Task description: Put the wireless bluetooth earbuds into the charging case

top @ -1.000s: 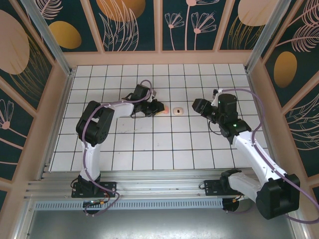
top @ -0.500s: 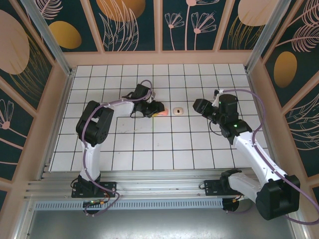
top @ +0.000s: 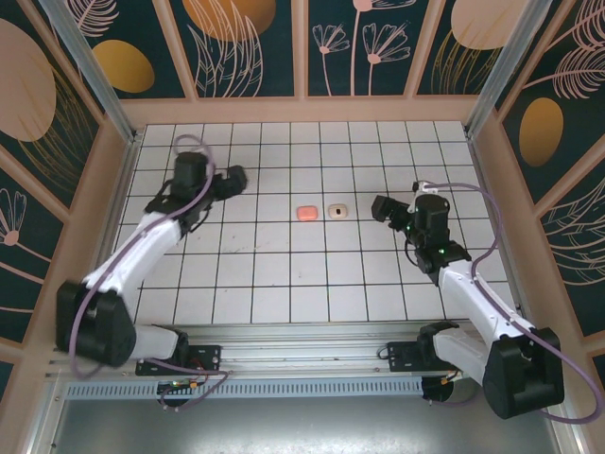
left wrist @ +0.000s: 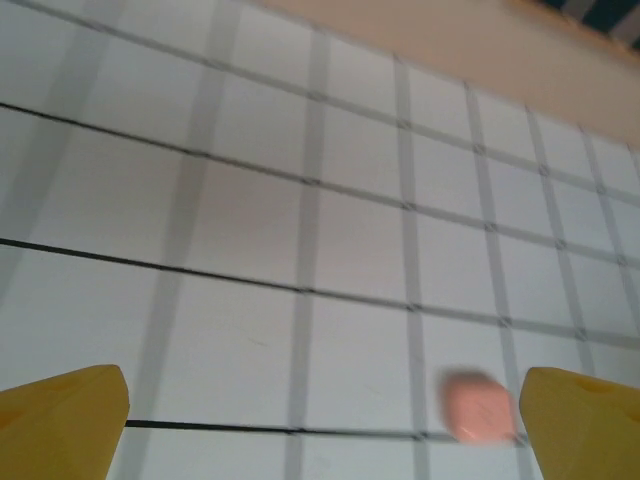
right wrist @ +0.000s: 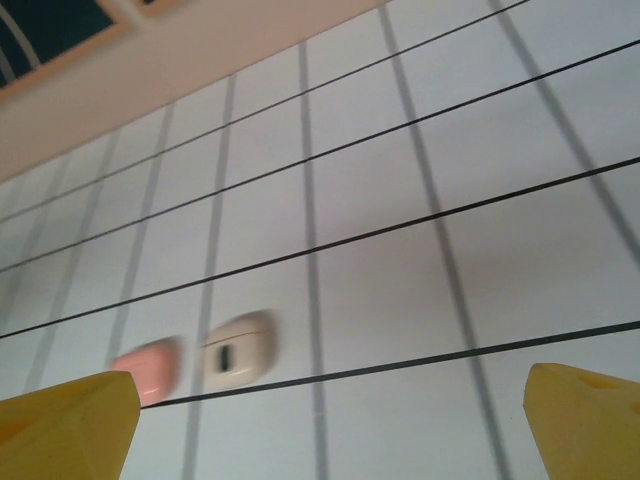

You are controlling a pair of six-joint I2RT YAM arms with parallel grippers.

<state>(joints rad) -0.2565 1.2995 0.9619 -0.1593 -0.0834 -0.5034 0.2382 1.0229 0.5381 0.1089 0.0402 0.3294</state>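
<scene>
Now both hands stand wide open, holding nothing. The left hand (top: 234,177) has let go and swung back to the far-left tiles, well apart from the pink charging case (top: 307,213). That lies alone mid-desk (top: 284,284), just beside a cream case (top: 337,210). The right hand (top: 378,207) has eased back too. The pink case looks closed, so the earbuds are probably in.

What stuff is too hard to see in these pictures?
- Pink case: tiny in the top view, blurred in the left wrist view; whether it is open or holds earbuds, I cannot tell.
- Cream case: its dark slot is smeared by blur in the right wrist view.
- Left gripper and right gripper: the wrist views' bottom edges cut off their yellow fingers.
</scene>
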